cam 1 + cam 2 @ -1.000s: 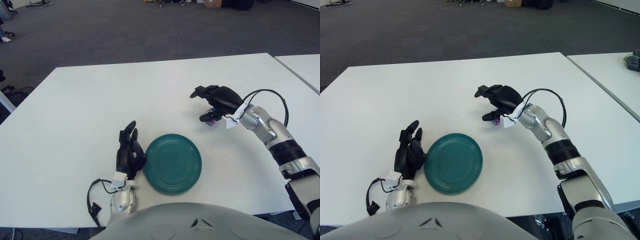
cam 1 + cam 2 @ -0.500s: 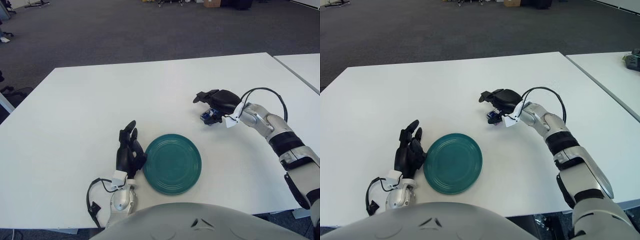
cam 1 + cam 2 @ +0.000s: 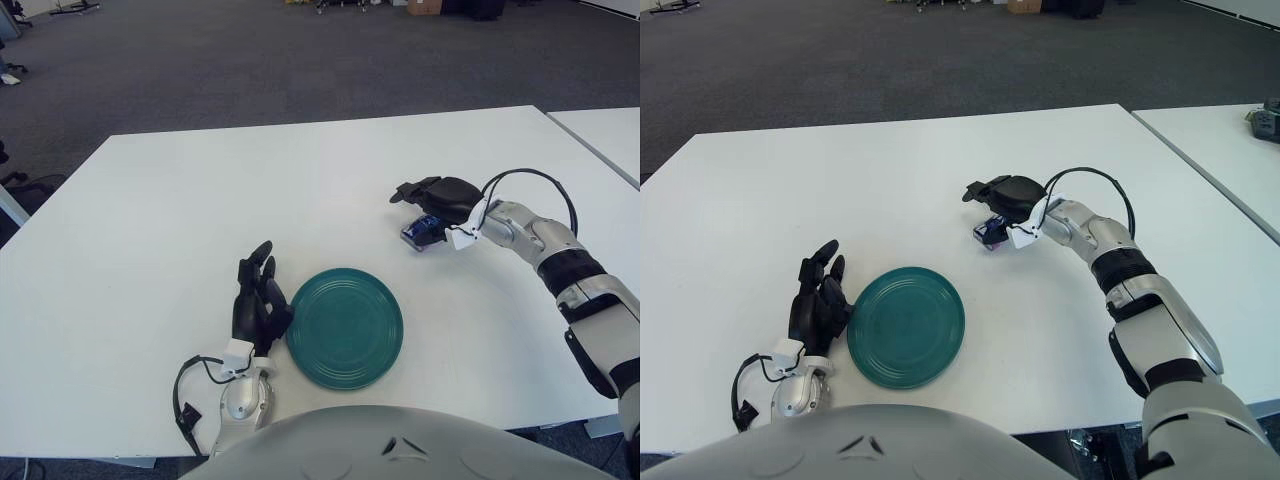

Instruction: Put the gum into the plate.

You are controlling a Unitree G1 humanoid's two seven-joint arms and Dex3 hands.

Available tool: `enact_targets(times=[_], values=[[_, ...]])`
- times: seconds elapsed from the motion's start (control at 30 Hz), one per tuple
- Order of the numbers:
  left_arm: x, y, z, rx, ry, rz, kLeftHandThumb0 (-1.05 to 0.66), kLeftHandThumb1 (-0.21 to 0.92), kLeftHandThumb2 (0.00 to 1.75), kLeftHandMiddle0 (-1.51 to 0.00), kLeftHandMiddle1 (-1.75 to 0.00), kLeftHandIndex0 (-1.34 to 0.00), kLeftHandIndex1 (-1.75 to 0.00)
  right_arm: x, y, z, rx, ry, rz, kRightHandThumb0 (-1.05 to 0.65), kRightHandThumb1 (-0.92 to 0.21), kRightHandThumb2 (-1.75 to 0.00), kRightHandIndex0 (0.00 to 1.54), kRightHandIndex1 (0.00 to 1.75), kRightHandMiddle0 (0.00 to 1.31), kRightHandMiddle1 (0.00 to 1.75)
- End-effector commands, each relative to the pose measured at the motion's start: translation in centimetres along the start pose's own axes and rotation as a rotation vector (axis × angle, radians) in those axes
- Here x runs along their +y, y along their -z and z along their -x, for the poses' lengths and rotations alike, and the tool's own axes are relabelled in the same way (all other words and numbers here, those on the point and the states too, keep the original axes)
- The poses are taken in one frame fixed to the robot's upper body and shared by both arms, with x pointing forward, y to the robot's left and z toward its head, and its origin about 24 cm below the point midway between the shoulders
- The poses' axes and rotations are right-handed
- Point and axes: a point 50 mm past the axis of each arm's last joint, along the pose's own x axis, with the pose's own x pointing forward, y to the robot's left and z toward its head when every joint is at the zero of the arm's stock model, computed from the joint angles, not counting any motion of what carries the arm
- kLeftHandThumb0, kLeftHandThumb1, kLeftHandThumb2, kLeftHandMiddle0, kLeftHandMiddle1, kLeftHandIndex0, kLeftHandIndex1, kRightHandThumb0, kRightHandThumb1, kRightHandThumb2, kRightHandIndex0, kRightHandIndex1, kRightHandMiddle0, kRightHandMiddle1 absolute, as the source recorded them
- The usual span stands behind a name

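A broad white table (image 3: 150, 230) fills most of what I can see from here, with dark carpet beyond it and a second white table's corner off to the robot's right. Near the robot's front edge lies the green plate (image 3: 345, 327), flat and with nothing in it. Just beside the plate's left rim shows the left hand (image 3: 258, 303), fingers straight and relaxed, gripping nothing and taking no part in the work. Out past the plate, toward the robot's right, the right hand (image 3: 440, 200) reaches across the tabletop with its dark fingers arched down over the gum (image 3: 421, 232), a small blue and purple packet that looks to sit on or barely above the table. The fingers sit close around the packet's top and far side, yet I cannot tell from here whether they have truly clamped it or are only cupped over it. By my reckoning the task is at its start: the grasp is being made, the gum lies well apart from the plate, and lifting, carrying across and setting down all remain.
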Motion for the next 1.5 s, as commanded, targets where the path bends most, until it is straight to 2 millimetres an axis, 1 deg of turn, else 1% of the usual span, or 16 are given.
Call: enact_targets(times=[0.0, 0.2, 0.63, 0.93, 1.17, 1.47], values=[[-0.4, 0.5, -0.1, 0.037, -0.011, 0.025, -0.89, 0.92, 0.98, -0.37, -0.01, 0.0, -0.86, -0.2, -0.1, -0.5, -0.012, 0.002, 0.017, -0.75, -0.92, -0.63, 0.34, 0.01, 0.0, 0.68], [-0.4, 0.4, -0.2, 0.031, -0.005, 0.026, -0.88, 0.92, 0.98, -0.36, 0.0, 0.0, -0.83, 0.7, -0.1, -0.7, -0.011, -0.016, 0.02, -0.77, -0.92, -0.67, 0.35, 0.01, 0.0, 0.67], [-0.4, 0.3, -0.2, 0.021, -0.012, 0.02, -0.88, 0.92, 0.98, -0.34, 0.0, 0.0, -0.82, 1.5, 0.0, -0.5, -0.03, -0.029, 0.028, -0.79, -0.92, -0.69, 0.39, 0.02, 0.0, 0.66], [-0.4, 0.1, -0.2, 0.016, -0.018, 0.01, -0.88, 0.92, 0.98, -0.31, 0.0, 0.0, -0.78, 1.9, 0.1, -0.2, -0.063, -0.077, 0.051, -0.79, -0.92, -0.72, 0.36, 0.0, 0.0, 0.62], [-0.4, 0.1, -0.2, 0.019, -0.018, 0.009, -0.87, 0.92, 0.98, -0.3, 0.0, 0.0, -0.73, 2.3, -0.1, -0.2, -0.08, -0.103, 0.067, -0.77, -0.92, -0.7, 0.36, 0.0, 0.0, 0.63], [-0.6, 0.0, -0.3, 0.021, -0.015, 0.018, -0.88, 0.92, 0.97, -0.34, -0.02, 0.0, -0.81, 3.1, -0.5, -0.7, -0.098, -0.149, 0.123, -0.75, -0.92, -0.71, 0.36, 0.01, 0.0, 0.61]])
